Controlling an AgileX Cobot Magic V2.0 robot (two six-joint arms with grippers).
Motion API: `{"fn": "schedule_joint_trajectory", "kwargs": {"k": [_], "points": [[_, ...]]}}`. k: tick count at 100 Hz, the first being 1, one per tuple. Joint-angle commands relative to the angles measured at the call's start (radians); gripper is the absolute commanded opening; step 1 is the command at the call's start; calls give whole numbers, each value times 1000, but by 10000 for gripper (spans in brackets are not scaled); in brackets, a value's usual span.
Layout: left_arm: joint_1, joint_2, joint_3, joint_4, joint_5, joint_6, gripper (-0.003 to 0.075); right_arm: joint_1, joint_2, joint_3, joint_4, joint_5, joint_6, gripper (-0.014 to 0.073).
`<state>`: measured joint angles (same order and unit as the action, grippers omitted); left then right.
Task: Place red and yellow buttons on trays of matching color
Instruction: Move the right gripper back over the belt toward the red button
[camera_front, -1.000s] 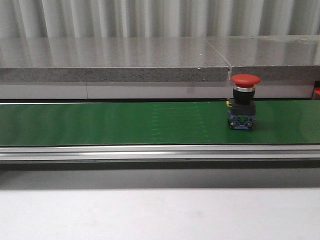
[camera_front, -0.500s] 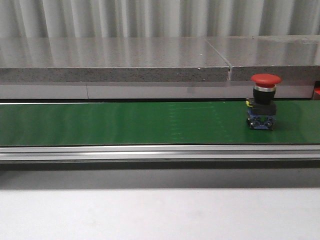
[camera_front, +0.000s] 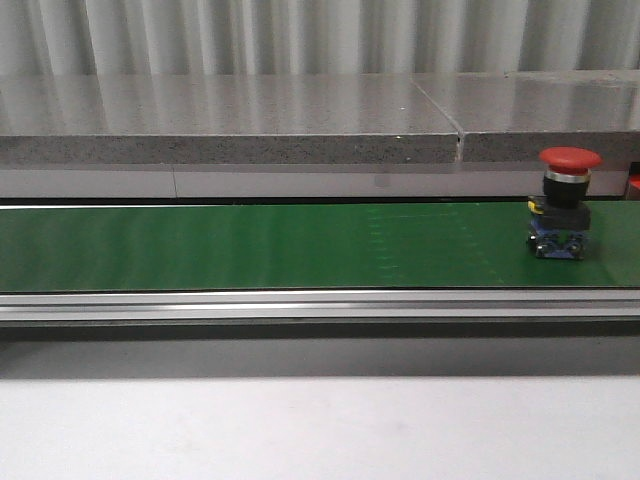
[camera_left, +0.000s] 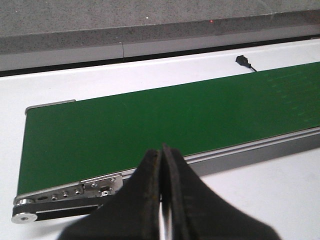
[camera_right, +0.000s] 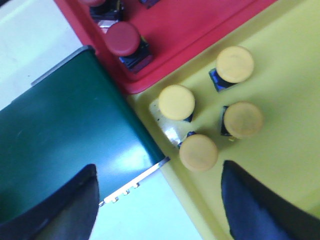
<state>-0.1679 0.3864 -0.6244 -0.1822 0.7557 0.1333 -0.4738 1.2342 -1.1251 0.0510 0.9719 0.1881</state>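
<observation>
Red button upright on green conveyor belt, away from both grippers. Left gripper fingers pressed together, empty. Right gripper spread wide, empty; yellow tray with four yellow buttons lies between its fingers.

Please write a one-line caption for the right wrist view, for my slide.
Open right claw above four yellow buttons on the yellow tray, beside the red tray.

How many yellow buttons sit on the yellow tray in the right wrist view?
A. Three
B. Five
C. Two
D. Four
D: four yellow buttons stand apart on the yellow tray, beside the red tray.
</observation>
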Motion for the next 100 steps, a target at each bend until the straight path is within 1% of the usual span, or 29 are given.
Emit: {"fn": "schedule_joint_trajectory", "kwargs": {"k": [1, 8, 27, 44, 58, 76, 89, 100], "points": [[-7, 6, -26, -16, -66, -2, -20, 39, -51, -24, 0, -17, -14, 520], [-7, 6, -26, -16, -66, -2, -20, 83, -63, -24, 0, -4, -16, 520], [-7, 6, -26, -16, -66, -2, -20, 211, -63, -24, 8, 87, -103, 520], [-7, 6, -26, -16, -66, -2, -20, 322, -59, -24, 46, 110, -174, 520], [-7, 6, -26, -16, -66, -2, -20, 393, -34, -24, 70, 151, -222, 520], [-7, 6, -26, -16, -66, -2, -20, 438, 22, -25, 71, 134, -242, 520], [-7, 6, -26, -16, -66, -2, -20, 459, 69, -25, 87, 143, -282, 520], [-7, 6, -26, -16, -66, -2, -20, 465, 106, -25, 88, 105, -284, 520]]}}
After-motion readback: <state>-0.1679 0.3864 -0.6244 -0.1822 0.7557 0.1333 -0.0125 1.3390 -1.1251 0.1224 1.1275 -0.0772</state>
